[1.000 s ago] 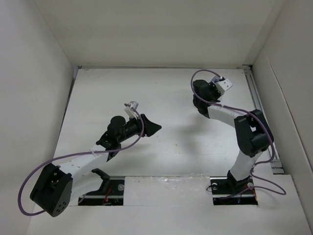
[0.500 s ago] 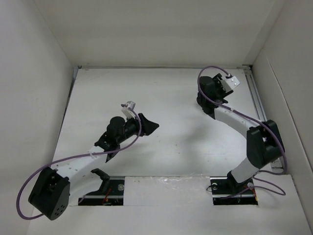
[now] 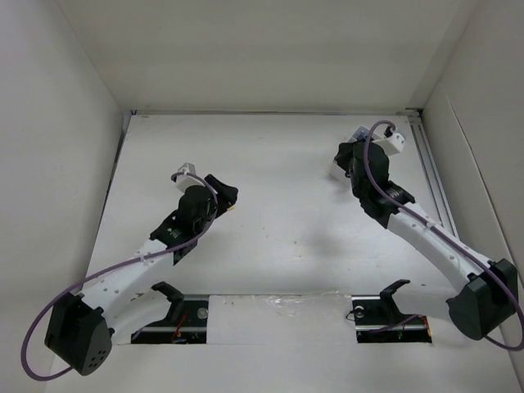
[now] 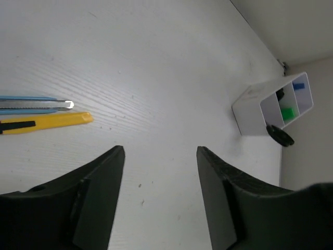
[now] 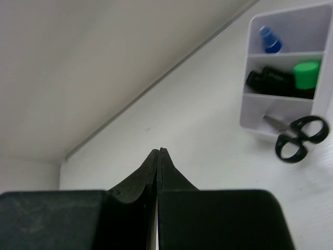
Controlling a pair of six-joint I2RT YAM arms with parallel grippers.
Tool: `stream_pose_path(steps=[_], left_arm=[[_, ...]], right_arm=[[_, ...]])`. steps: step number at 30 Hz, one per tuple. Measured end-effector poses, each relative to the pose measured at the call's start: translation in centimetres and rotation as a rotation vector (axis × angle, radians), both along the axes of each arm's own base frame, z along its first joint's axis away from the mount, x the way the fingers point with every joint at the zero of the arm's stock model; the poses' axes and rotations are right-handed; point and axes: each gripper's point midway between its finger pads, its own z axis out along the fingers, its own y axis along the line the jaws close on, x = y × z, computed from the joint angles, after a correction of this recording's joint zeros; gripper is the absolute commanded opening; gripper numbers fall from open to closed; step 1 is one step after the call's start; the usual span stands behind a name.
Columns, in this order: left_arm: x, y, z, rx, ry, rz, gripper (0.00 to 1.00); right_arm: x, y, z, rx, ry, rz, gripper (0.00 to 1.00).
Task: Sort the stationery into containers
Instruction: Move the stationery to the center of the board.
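Left gripper [image 4: 159,151]: jaws stand apart, nothing between them. It hangs over bare white table [image 4: 156,62].

Stationery near the left gripper: a yellow utility knife and a light-blue utility knife lie flat on the table, side by side and nearly parallel, with the blue one on the far side. In the left wrist view both are ahead of the left finger and off to its left, outside the gap between the fingers. Neither knife touches the gripper.

Container: a white bin [image 4: 252,109] stands well apart from the left gripper, ahead and to the right of its right finger, near the back corner of the table.

Right gripper [image 5: 159,151]: fingers pressed together, holding nothing. In the right wrist view the bin [image 5: 253,109] lies ahead and to the right of the fingertips, apart from them.

Bin contents, right wrist view: dividers split it into three compartments.
- Farthest compartment: a blue-capped item [image 5: 270,39]; its type cannot be determined.
- Middle compartment: a black marker [image 5: 270,78] and a green highlighter [image 5: 306,70], side by side.
- Nearest compartment: the scissors [image 5: 297,139], blades inside and black handle loops projecting past the rim.

The top view shows both arms reaching forward. The right wrist covers most of the bin there.
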Motion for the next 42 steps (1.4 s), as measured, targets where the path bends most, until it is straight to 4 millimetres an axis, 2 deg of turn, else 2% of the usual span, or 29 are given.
stream_pose_path(steps=[4, 8, 13, 17, 20, 23, 25, 30, 33, 35, 38, 42], left_arm=[[1.2, 2.1, -0.3, -0.021, 0.042, 0.137, 0.54], [1.8, 4.8, -3.6, 0.021, 0.151, 0.272, 0.51], [1.7, 7.2, -6.3, 0.059, 0.249, 0.388, 0.49], [2.6, 10.3, -7.4, 0.004, 0.303, 0.492, 0.48], [2.8, 11.7, -8.1, -0.006, 0.328, 0.545, 0.52], [2.7, 11.7, -9.2, 0.007, 0.38, 0.558, 0.52], [3.0, 11.6, -9.7, 0.018, 0.426, 0.569, 0.45], [4.6, 11.0, -10.7, 0.063, 0.546, 0.591, 0.38], [5.1, 10.9, -12.6, 0.108, 0.628, 0.599, 0.37], [4.7, 11.0, -14.1, 0.135, 0.677, 0.603, 0.37], [4.8, 10.8, -13.8, 0.104, 0.648, 0.6, 0.4], [3.0, 11.2, -13.3, 0.081, 0.614, 0.594, 0.46]], right_arm=[[-1.0, 3.1, -1.1, 0.026, 0.042, 0.162, 0.0], [-2.0, 5.2, -2.3, 0.04, 0.074, 0.257, 0.0], [-2.9, 6.2, -4.5, 0.048, 0.129, 0.318, 0.0], [-3.2, 6.8, -4.6, 0.06, 0.134, 0.354, 0.0], [-3.3, 7.0, -4.6, 0.066, 0.137, 0.372, 0.0], [-3.4, 7.3, -4.6, 0.071, 0.14, 0.39, 0.0], [-3.4, 7.4, -4.6, 0.073, 0.142, 0.398, 0.0], [-3.4, 7.5, -4.7, 0.077, 0.147, 0.408, 0.0], [-3.4, 7.6, -4.8, 0.079, 0.149, 0.415, 0.0], [-3.4, 7.7, -5.1, 0.081, 0.157, 0.425, 0.0], [-3.3, 8.0, -5.7, 0.079, 0.176, 0.438, 0.0], [-3.3, 8.3, -6.5, 0.077, 0.197, 0.451, 0.0]])
